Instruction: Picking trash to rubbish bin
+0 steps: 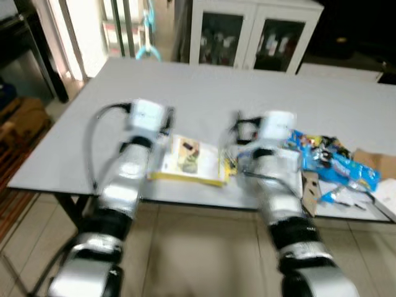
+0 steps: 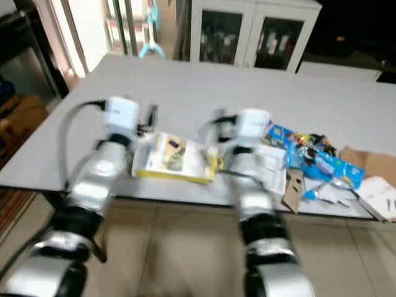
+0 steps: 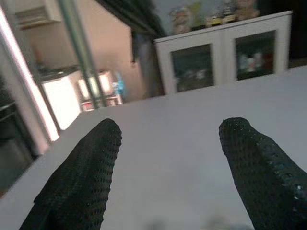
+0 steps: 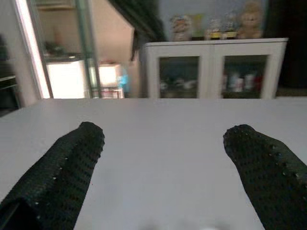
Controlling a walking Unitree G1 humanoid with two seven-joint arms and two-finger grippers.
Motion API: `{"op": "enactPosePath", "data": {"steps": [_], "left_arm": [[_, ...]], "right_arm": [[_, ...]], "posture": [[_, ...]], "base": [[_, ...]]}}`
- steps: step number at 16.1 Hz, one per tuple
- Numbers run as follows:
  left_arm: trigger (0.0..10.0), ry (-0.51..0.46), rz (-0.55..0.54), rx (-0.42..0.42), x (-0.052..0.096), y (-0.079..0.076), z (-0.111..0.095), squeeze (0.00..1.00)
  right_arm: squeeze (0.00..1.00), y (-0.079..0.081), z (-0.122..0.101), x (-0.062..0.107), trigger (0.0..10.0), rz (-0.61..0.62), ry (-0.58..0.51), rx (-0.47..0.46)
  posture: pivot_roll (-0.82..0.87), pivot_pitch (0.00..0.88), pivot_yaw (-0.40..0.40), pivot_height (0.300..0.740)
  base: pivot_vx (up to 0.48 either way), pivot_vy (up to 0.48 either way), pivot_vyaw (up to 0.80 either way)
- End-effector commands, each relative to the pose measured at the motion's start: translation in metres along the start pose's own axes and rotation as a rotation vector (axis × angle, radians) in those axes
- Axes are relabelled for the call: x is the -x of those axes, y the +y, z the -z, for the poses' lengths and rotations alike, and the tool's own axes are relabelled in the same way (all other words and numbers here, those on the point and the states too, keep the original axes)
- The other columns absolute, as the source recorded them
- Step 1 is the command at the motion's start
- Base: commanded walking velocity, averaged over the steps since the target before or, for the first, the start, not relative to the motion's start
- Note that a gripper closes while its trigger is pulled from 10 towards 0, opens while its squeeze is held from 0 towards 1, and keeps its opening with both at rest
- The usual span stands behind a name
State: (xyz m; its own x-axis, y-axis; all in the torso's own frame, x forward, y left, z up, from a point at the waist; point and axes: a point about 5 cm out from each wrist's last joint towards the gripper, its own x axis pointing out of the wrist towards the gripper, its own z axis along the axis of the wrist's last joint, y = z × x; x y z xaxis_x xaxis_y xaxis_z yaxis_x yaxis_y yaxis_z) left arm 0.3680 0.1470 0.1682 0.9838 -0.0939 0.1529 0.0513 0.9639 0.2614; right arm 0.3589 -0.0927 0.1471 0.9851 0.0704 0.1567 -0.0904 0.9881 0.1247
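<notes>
A flat white and yellow packet [image 1: 189, 159] lies near the front edge of the grey table [image 1: 204, 86], between my two arms. Blue snack wrappers [image 1: 334, 161], a brown cardboard scrap [image 1: 309, 193] and white paper [image 1: 387, 195] are heaped at the table's front right. My left gripper [image 3: 170, 129] hovers over bare tabletop just left of the packet, open and holding nothing. My right gripper [image 4: 163, 132] hovers between the packet and the wrappers, also open and holding nothing. The picture is blurred.
A white cabinet with glass doors [image 1: 247, 31] stands behind the table. A bright doorway and shelving are at the back left. Brown wooden boxes [image 1: 18, 124] sit on the floor to the left. Tiled floor lies under the table's near edge.
</notes>
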Motion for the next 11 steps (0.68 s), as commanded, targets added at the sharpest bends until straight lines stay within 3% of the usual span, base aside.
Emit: {"op": "enactPosePath", "data": {"steps": [1,4,11], "left_arm": [[10.0,-0.015,0.033,0.002,-0.0020,-0.0117,-0.0055,0.00],[10.0,-0.020,0.033,0.006,-0.0017,-0.0124,-0.0063,0.00],[10.0,-0.031,0.041,0.004,-0.0017,-0.0134,-0.0081,0.00]], "right_arm": [[0.00,-0.0159,-0.0045,-0.0019,10.0,0.041,-0.016,0.012],[0.00,-0.0147,-0.0039,-0.0020,10.0,0.036,-0.012,0.013],[0.00,-0.0139,-0.0028,-0.0016,10.0,0.032,-0.008,0.015]], "posture": [[0.04,0.014,-0.058,0.740],[0.04,0.014,-0.059,0.740],[0.04,0.014,-0.059,0.740]], "base": [[0.368,0.000,0.00],[0.314,0.000,0.00],[0.000,0.000,0.00]]}}
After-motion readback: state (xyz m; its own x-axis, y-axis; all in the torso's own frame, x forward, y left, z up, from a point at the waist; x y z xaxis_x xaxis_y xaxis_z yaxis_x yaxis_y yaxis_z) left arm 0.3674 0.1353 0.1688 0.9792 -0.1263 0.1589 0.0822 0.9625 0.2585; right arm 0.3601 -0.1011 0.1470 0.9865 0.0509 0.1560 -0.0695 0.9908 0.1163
